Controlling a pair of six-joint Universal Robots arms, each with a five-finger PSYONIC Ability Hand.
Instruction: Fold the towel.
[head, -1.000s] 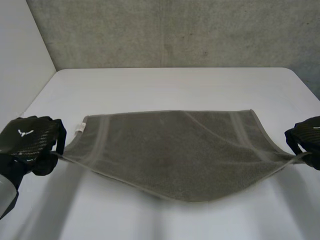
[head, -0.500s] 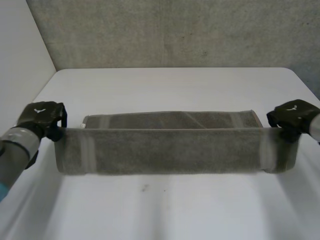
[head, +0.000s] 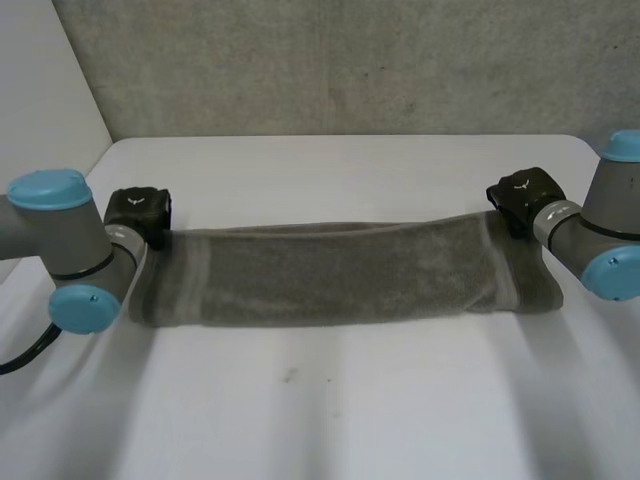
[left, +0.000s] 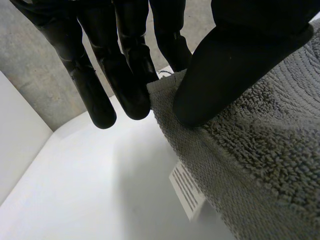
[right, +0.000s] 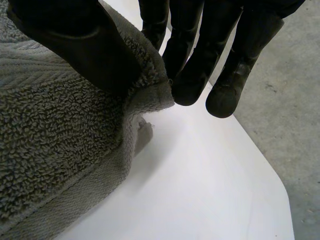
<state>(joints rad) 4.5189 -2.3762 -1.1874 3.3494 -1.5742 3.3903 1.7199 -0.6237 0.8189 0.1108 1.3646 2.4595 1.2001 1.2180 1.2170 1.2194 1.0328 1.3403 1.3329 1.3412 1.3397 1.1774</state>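
A grey towel (head: 340, 272) lies folded in half lengthwise across the white table (head: 330, 170). My left hand (head: 137, 212) is at the towel's far left corner. In the left wrist view its thumb (left: 220, 80) presses the towel's corner (left: 165, 90) against the fingers (left: 127, 85), so it pinches the cloth. My right hand (head: 520, 193) is at the far right corner. In the right wrist view the thumb (right: 85, 45) and fingers (right: 192, 60) pinch the towel's corner (right: 155, 95) the same way. A white label (left: 187, 192) hangs from the lower layer.
The table's far edge meets a grey wall (head: 350, 60). Both forearms (head: 70, 250) reach over the table's sides beside the towel's ends. Bare table surface (head: 320, 410) lies in front of the towel.
Both hands carried the near edge of the towel down and away to the far edge, folding it in half. The towel went from lifted and hanging to folded over in two layers, with the upper layer's far corners still held off the table.
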